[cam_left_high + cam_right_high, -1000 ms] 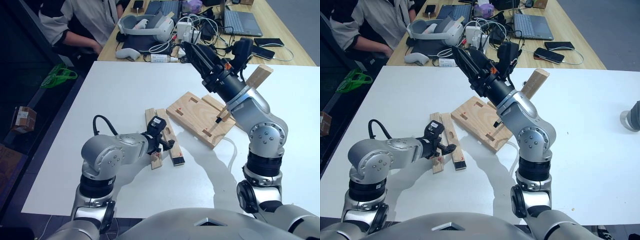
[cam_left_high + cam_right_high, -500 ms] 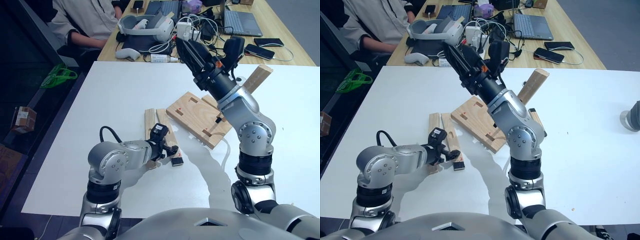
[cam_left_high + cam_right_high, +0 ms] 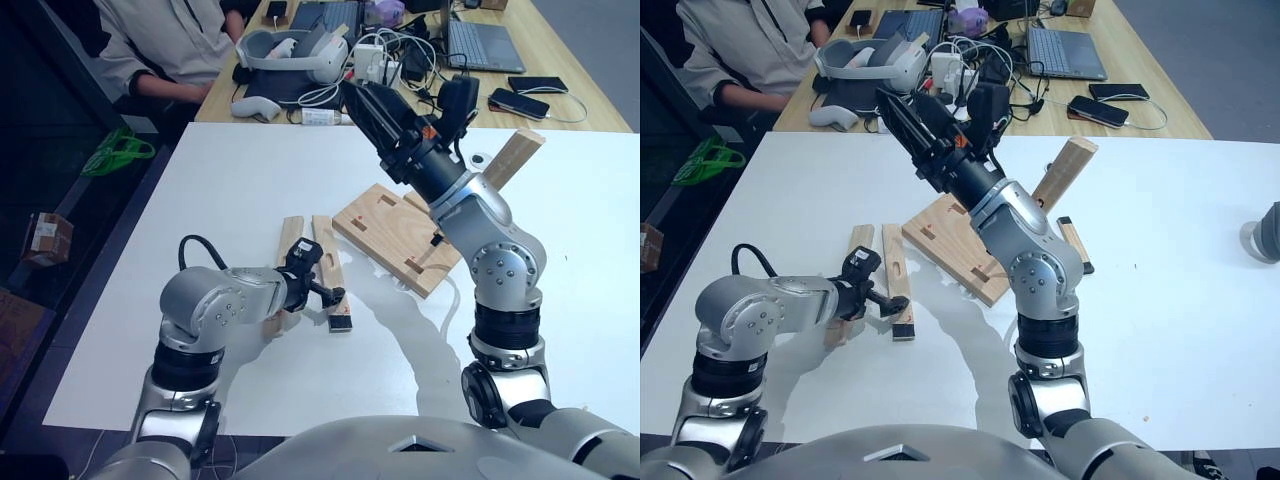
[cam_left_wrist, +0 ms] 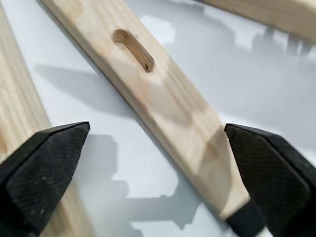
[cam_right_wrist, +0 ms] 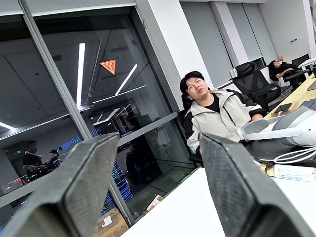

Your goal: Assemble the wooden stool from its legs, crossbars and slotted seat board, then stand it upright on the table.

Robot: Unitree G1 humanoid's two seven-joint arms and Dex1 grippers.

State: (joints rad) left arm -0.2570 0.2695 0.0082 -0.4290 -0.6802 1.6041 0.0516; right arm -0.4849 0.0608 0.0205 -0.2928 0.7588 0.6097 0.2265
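Note:
The slotted seat board (image 3: 392,232) lies on the white table (image 3: 230,180), tilted up over pieces beneath it. A thick leg (image 3: 516,154) leans up behind it. Two flat wooden bars lie to its left: a plain one (image 3: 283,268) and a slotted one (image 3: 328,262) with a black end. My left gripper (image 3: 331,294) is low over the slotted bar (image 4: 163,98), open, one finger (image 4: 44,168) on each side of it. My right gripper (image 3: 366,102) is raised above the table's far side, open and holding nothing.
Behind the table is a wooden desk (image 3: 560,105) with a headset (image 3: 292,50), laptops, phones and cables. One more black-tipped bar lies right of the seat board. A grey object (image 3: 1266,232) sits at the far right. The table's left edge drops to dark floor.
My left gripper has drawn back toward me and left, and the two flat bars have shifted and turned with it. My right gripper has swung further left while staying raised.

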